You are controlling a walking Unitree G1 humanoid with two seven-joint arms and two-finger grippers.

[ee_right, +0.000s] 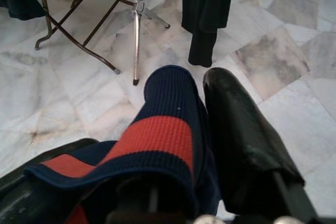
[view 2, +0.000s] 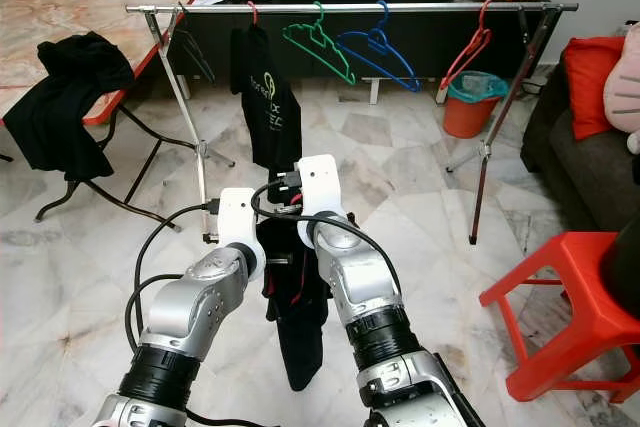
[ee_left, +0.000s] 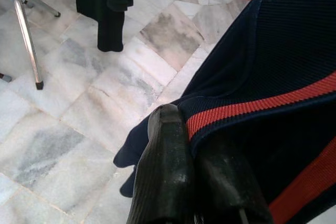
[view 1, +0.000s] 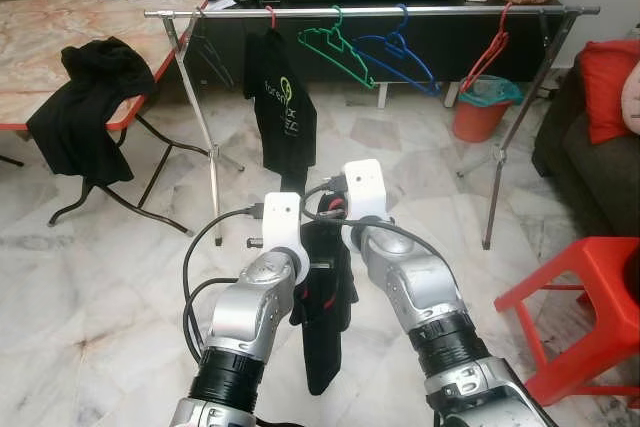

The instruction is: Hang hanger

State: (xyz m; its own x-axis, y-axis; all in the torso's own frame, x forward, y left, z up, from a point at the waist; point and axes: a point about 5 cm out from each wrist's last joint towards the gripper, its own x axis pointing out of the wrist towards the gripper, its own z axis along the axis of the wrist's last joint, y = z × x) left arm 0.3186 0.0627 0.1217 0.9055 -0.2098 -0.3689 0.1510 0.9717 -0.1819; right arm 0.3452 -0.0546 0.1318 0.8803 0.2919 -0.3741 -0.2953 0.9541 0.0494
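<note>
Rail [view 1: 420, 10] spans the room at twelve o'clock, already carrying a shirt and spare hangers, so it is the likely target. Dark red-striped garment [view 1: 322, 297] hangs at six, pinched by left gripper [ee_left: 184, 150] and right gripper [ee_right: 194, 129]; its hanger is probably hidden inside.

open rail span [view 1: 450, 11] between blue hanger [view 1: 398, 53] and red hanger [view 1: 487, 55]

Five hangers [view 1: 395, 52] on one rail [view 1: 420, 11], three dark garments [view 1: 283, 107], one red stool [view 1: 590, 297], one bucket [view 1: 480, 107].
</note>
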